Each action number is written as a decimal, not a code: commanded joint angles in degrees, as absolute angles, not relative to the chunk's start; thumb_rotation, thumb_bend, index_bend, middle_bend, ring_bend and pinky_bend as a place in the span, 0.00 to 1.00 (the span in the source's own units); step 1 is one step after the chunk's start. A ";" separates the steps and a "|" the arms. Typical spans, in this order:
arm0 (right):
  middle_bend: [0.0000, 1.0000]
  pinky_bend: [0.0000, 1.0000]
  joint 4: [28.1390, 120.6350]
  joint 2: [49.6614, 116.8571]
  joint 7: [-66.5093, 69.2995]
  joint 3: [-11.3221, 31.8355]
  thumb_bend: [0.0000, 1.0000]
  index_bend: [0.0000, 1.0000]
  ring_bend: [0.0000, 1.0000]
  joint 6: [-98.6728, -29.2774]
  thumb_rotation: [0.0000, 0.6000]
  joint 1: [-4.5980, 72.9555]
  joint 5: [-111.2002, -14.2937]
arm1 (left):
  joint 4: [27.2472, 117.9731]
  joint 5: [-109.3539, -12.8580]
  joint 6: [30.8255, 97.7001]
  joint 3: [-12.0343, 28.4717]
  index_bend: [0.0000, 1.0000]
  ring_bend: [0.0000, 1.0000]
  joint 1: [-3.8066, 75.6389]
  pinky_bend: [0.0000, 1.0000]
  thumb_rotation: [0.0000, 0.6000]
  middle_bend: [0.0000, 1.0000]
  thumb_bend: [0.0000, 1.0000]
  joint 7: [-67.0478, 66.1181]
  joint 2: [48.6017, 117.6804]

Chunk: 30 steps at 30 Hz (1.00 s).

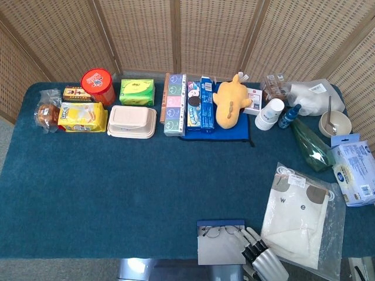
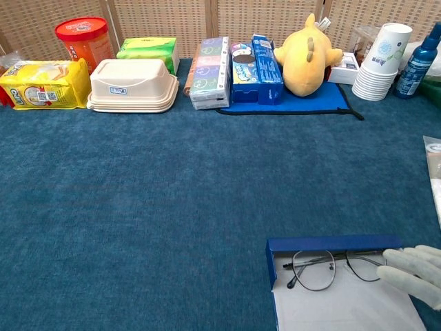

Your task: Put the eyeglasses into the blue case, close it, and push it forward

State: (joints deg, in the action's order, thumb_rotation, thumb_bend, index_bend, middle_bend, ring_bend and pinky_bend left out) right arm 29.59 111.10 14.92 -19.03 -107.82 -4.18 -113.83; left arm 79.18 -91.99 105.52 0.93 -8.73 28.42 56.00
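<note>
The blue case (image 2: 331, 243) lies open near the table's front edge, its grey lid flap (image 2: 344, 309) spread toward me. Thin wire-rimmed eyeglasses (image 2: 324, 267) lie inside it, seen also in the head view as the eyeglasses (image 1: 218, 230) in the case (image 1: 220, 223). My right hand (image 2: 412, 274) reaches in from the right with its fingers stretched out over the case's right end, the fingertips (image 2: 390, 258) at the right lens. In the head view this hand (image 1: 253, 244) sits at the case's right corner. It holds nothing. My left hand shows in neither view.
A bagged white garment (image 1: 299, 216) lies just right of the case. Along the back stand a yellow plush (image 1: 229, 100), boxes (image 1: 174, 104), a beige lunchbox (image 1: 132, 121), a red tin (image 1: 98, 85), paper cups (image 1: 269, 113) and a bottle (image 1: 289, 116). A wipes pack (image 1: 354, 172) lies at the right edge.
</note>
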 commanded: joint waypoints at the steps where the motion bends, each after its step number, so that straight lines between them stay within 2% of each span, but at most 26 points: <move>1: 0.00 0.08 30.56 110.86 14.41 -19.00 0.22 0.00 0.00 -107.46 1.00 -3.70 -113.92 | 78.78 -91.76 105.52 0.98 0.05 0.01 -8.84 0.03 0.91 0.08 0.21 28.83 56.19; 21: 0.00 0.08 33.41 110.51 13.42 -18.47 0.22 0.00 0.00 -106.11 1.00 -2.30 -113.60 | 76.23 -91.09 105.49 1.22 0.05 0.01 -9.27 0.03 0.91 0.08 0.21 30.95 57.27; 30: 0.06 0.10 36.97 108.77 11.22 -18.13 0.22 0.00 0.02 -107.08 1.00 -1.10 -114.27 | 75.03 -90.83 105.34 1.30 0.05 0.01 -9.42 0.03 0.91 0.08 0.21 31.82 57.84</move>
State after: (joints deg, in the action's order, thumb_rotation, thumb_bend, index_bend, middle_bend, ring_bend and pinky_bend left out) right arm 36.10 109.22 11.45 -18.41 -106.75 -1.50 -114.22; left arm 75.16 -90.86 105.38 1.28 -9.41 31.73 57.76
